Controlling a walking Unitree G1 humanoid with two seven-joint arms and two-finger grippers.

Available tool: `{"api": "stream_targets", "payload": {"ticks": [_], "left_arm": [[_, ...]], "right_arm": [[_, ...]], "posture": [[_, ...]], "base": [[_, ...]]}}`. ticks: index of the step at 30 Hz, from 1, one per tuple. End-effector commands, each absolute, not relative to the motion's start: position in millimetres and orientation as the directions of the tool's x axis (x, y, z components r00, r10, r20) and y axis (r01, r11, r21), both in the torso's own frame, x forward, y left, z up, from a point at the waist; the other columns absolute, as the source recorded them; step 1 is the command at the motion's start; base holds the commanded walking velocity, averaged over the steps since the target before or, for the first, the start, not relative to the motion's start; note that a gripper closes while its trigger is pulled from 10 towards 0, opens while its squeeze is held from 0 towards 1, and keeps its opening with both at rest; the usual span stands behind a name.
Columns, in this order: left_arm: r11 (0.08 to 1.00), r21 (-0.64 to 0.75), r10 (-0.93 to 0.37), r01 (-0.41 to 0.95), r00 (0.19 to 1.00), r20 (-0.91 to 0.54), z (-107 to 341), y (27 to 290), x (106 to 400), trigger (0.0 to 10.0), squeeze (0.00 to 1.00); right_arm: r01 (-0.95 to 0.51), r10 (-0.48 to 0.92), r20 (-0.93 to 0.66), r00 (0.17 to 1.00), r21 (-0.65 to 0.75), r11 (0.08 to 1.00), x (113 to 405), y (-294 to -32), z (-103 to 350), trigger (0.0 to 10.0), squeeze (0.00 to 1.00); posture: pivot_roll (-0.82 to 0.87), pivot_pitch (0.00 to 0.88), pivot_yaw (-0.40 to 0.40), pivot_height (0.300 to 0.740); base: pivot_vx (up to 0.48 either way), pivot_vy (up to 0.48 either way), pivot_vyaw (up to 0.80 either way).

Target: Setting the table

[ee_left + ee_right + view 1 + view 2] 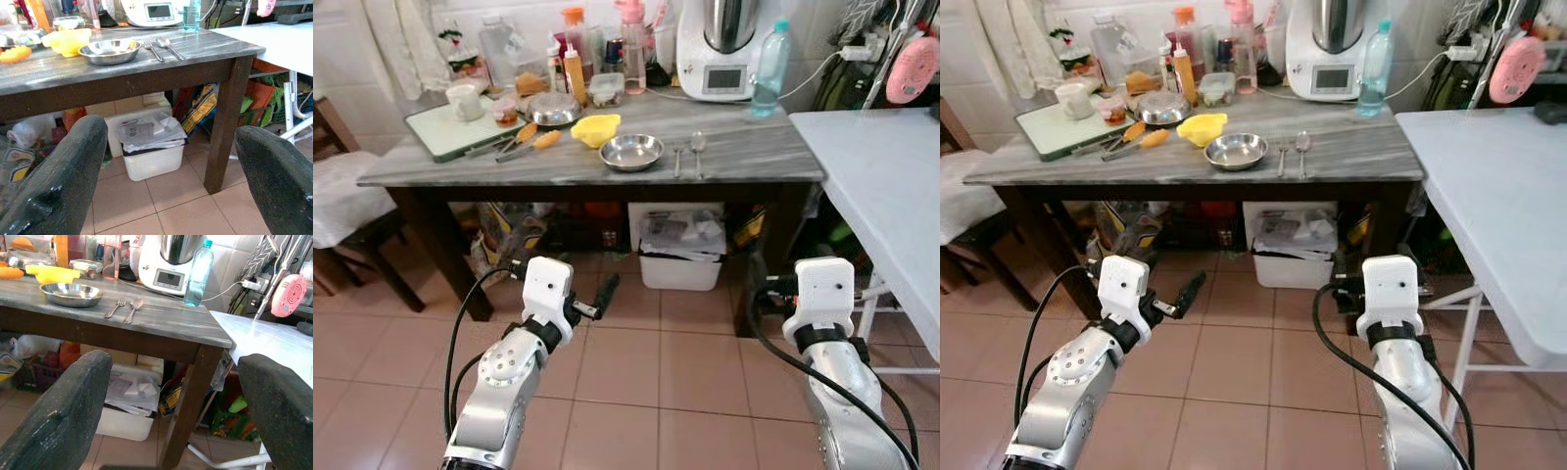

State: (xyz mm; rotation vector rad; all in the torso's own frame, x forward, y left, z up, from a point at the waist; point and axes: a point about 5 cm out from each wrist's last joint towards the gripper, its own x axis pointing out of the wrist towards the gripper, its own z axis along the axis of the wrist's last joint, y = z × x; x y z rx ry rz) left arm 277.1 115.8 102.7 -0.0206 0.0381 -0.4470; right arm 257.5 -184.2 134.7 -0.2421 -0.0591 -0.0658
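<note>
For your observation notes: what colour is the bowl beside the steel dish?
Yellow bowl, clearest in the left eye view.

On the surface (744, 155), near its front edge: bowl (631, 152), with fork (676, 162) and spoon (698, 147) just right; bottle (769, 69) toward the back right corner; bin (680, 257) underneath.

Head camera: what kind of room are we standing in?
Most likely a home kitchen: a countertop cooking machine, sauce bottles and a steel bowl with fork and spoon on a grey table.
</note>
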Motion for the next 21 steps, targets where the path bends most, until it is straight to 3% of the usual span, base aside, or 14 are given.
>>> {"api": "stream_targets", "payload": {"ticks": [1, 9, 11, 14, 17, 18, 21], "left_arm": [[0.900, -0.013, -0.435, 0.435, 0.900, -0.013, 107.8, 118.8, 280.7, 10.0, 0.00], [0.891, -0.021, -0.453, 0.453, 0.892, -0.002, 109.6, 113.5, 283.3, 10.0, 0.00], [0.891, -0.022, -0.453, 0.453, 0.891, -0.002, 109.4, 113.7, 283.4, 10.0, 0.00], [0.891, -0.024, -0.453, 0.453, 0.891, -0.001, 109.6, 113.8, 283.4, 10.0, 0.00], [0.891, -0.025, -0.454, 0.454, 0.891, 0.000, 109.7, 113.5, 283.2, 10.0, 0.00], [0.891, -0.027, -0.454, 0.454, 0.891, 0.001, 109.7, 113.7, 283.3, 10.0, 0.00], [0.891, -0.028, -0.453, 0.453, 0.891, 0.001, 109.8, 114.0, 283.4, 10.0, 0.00]], "right_arm": [[0.077, -0.059, 0.081, 0.995, -0.241, 0.967, 259.7, -182.8, 137.6, 10.0, 0.59], [0.127, -0.104, 0.100, 0.990, -0.254, 0.959, 259.1, -189.9, 140.5, 10.0, 0.58], [0.132, -0.110, 0.102, 0.989, -0.254, 0.958, 258.8, -190.2, 140.7, 10.0, 0.55], [0.138, -0.115, 0.104, 0.988, -0.252, 0.958, 258.5, -190.2, 140.8, 10.0, 0.33], [0.142, -0.120, 0.102, 0.988, -0.247, 0.959, 258.4, -190.0, 140.4, 10.0, 0.25], [0.143, -0.120, 0.105, 0.987, -0.248, 0.958, 258.6, -189.8, 140.8, 10.0, 0.17], [0.144, -0.120, 0.109, 0.987, -0.248, 0.958, 258.6, -189.9, 141.6, 10.0, 0.15]], "posture": [[-0.10, 0.000, 0.063, 0.740], [-0.10, 0.000, 0.069, 0.740], [-0.10, 0.000, 0.069, 0.740], [-0.10, 0.000, 0.068, 0.740], [-0.10, 0.000, 0.069, 0.740], [-0.10, 0.000, 0.069, 0.740], [-0.10, 0.000, 0.070, 0.740]], "base": [[0.000, -0.274, 0.00], [0.000, -0.344, 0.00], [0.000, -0.480, 0.00], [0.000, -0.480, 0.00], [0.000, -0.480, 0.00], [0.000, -0.480, 0.00], [0.000, -0.480, 0.00]]}}
